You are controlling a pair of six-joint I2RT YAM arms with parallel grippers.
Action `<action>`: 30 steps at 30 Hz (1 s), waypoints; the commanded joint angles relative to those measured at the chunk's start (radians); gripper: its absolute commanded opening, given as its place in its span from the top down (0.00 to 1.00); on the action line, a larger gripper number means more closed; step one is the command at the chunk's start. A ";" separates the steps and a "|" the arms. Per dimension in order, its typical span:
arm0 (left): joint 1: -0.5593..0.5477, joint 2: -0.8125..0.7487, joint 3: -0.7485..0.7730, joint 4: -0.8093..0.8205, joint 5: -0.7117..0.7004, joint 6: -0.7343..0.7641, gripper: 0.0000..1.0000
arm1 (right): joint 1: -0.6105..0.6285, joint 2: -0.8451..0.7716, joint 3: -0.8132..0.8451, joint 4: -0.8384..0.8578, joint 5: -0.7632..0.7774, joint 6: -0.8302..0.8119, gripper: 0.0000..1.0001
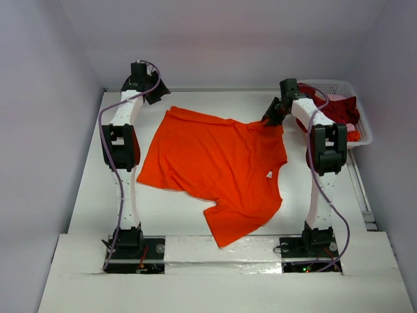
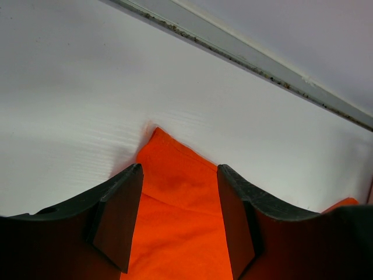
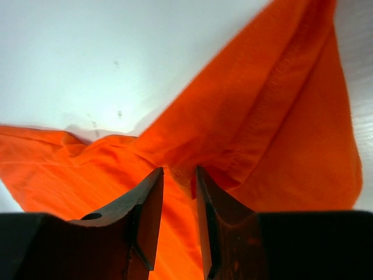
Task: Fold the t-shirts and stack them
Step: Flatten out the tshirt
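A bright orange t-shirt (image 1: 215,163) lies spread across the white table, neck toward the near right. My left gripper (image 1: 158,94) hovers at its far left corner. In the left wrist view that gripper (image 2: 179,172) stands open, with the flat cloth corner (image 2: 175,198) lying between the jaws. My right gripper (image 1: 269,119) is at the shirt's far right corner, where the cloth lies on the table. In the right wrist view the jaws (image 3: 179,172) stand narrow, still a little open over a bunched ridge of the orange t-shirt (image 3: 280,116).
A white lattice basket (image 1: 366,127) stands at the far right of the table and holds dark red shirts (image 1: 340,111) and a pinkish one (image 1: 335,98). The back wall edge (image 2: 262,64) runs close behind the left gripper.
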 commanded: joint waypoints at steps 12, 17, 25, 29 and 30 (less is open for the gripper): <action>-0.001 -0.073 0.058 0.002 0.005 0.017 0.49 | 0.012 -0.024 0.004 0.062 -0.022 0.012 0.64; -0.001 -0.067 0.062 0.007 0.008 0.010 0.49 | 0.012 -0.016 -0.003 0.066 -0.028 0.021 0.64; -0.001 -0.039 0.064 0.012 0.014 0.013 0.49 | 0.021 0.005 0.005 0.074 -0.033 0.031 0.66; 0.008 -0.013 0.065 0.024 0.035 0.012 0.49 | 0.021 0.017 0.016 0.078 -0.041 0.034 0.78; 0.017 -0.001 0.073 0.025 0.043 0.009 0.49 | 0.021 0.025 0.022 0.077 -0.044 0.034 0.79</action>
